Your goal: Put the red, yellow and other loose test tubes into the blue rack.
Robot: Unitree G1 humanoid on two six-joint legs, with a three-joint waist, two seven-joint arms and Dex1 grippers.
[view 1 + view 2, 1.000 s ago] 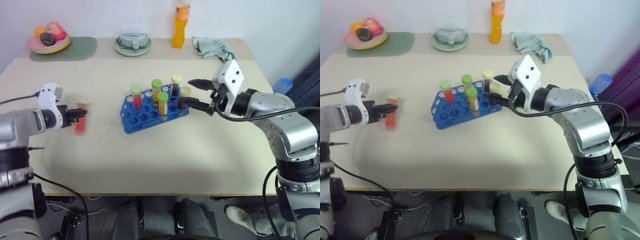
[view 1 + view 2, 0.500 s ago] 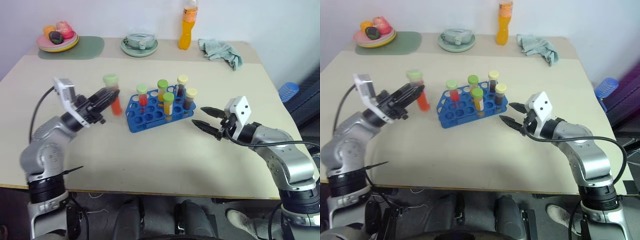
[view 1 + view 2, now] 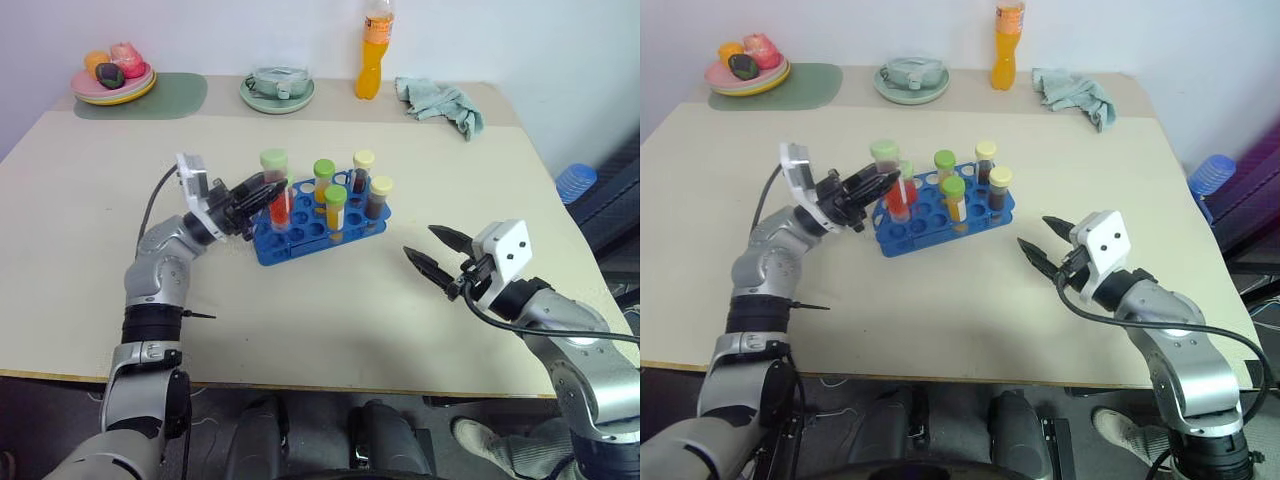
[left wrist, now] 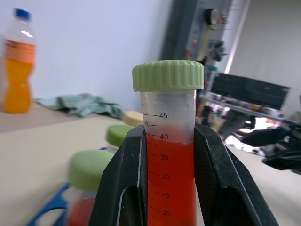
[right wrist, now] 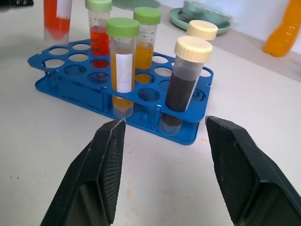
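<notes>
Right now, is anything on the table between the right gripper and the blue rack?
No. In the right wrist view only bare tabletop lies between the open right gripper and the blue rack.

Back edge of the table [image 3: 90, 300]: dishes, drink, cloth.
A plate [image 3: 113, 88] of fruit sits on a green mat [image 3: 160, 98] at the far left corner. A pale green bowl [image 3: 277, 88] stands near the middle, an orange bottle [image 3: 372, 55] beside it, then a crumpled teal cloth [image 3: 440, 102]. A blue object [image 3: 574, 183] shows past the table's right edge.
</notes>
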